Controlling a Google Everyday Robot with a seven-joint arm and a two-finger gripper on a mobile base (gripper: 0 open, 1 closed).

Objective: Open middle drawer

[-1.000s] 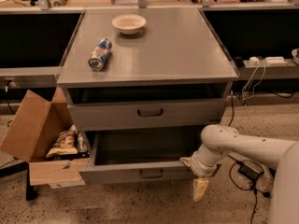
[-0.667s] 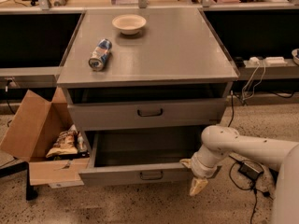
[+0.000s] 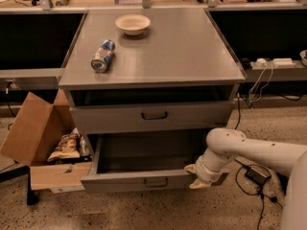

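The middle drawer (image 3: 120, 181) is a wide grey drawer with a small dark loop handle (image 3: 156, 182). It stands pulled well out of the grey cabinet (image 3: 158, 56), and its deep tray looks empty. My gripper (image 3: 198, 180), cream-coloured on the end of the white arm (image 3: 249, 152), is at the right end of this drawer's front panel, against or just in front of it. The grey drawer above (image 3: 153, 116), with its own dark handle, is nearly shut, with a dark gap over it. Anything below the open drawer is hidden.
A blue can (image 3: 103, 55) lies on its side and a cream bowl (image 3: 133, 23) stands on the cabinet top. An open cardboard box (image 3: 38, 133) with snack bags sits on the floor to the left, touching the drawer's corner. Cables and a power adapter (image 3: 256, 174) lie on the floor to the right.
My gripper has closed, its fingers going from hanging below the drawer front to level with its right end. The drawer stays pulled out about as far as before.
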